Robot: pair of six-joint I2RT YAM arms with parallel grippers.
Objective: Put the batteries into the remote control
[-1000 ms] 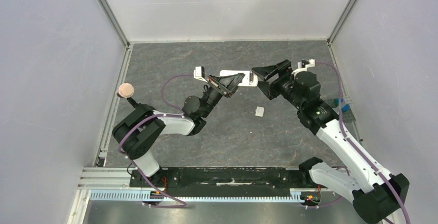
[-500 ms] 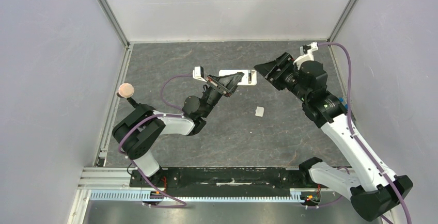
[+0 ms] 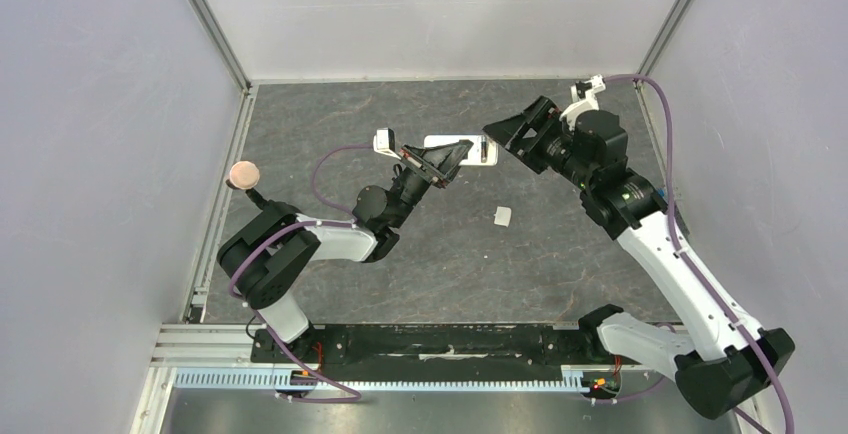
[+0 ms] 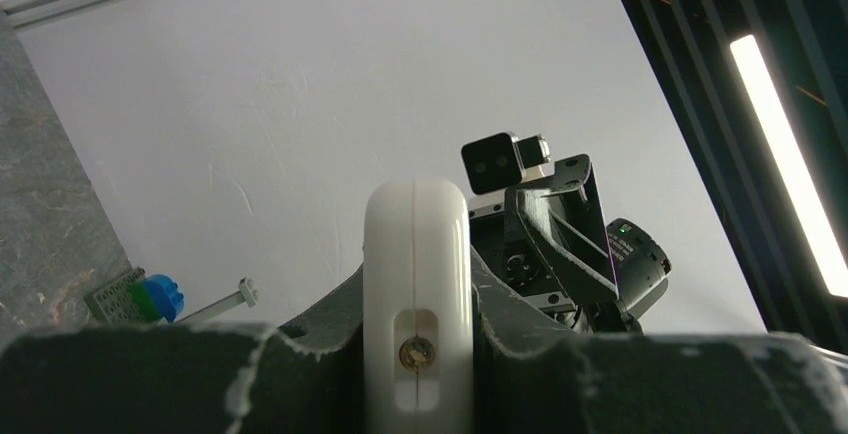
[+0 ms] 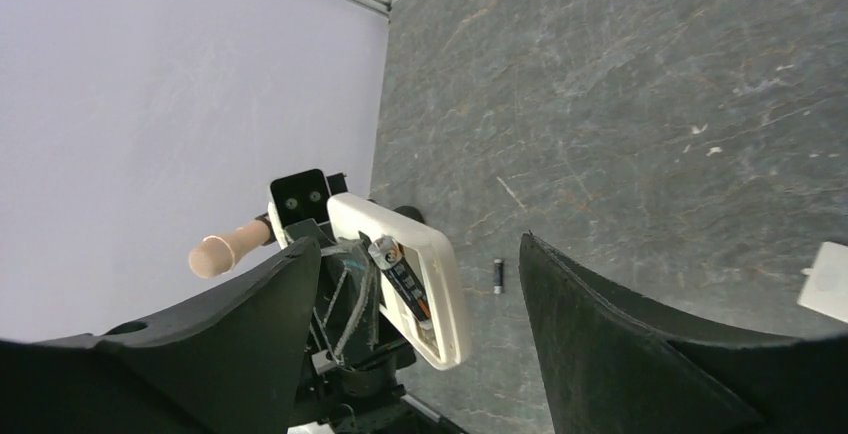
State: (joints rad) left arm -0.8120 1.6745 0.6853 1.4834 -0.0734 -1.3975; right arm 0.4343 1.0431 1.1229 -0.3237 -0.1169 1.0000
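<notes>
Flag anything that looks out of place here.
A loose battery lies on the table beside the remote control clamped in the left gripper; its open bay holds only one battery, tilted with one end sticking out. The white cover lies apart.

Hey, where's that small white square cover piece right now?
Top view: the small white square cover piece lies on the grey table, right of centre, nearer the robot than the white remote control.

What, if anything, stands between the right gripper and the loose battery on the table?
Nothing visible: the battery lies on bare table beyond the right gripper's open jaws, beside the remote control the left gripper holds.
</notes>
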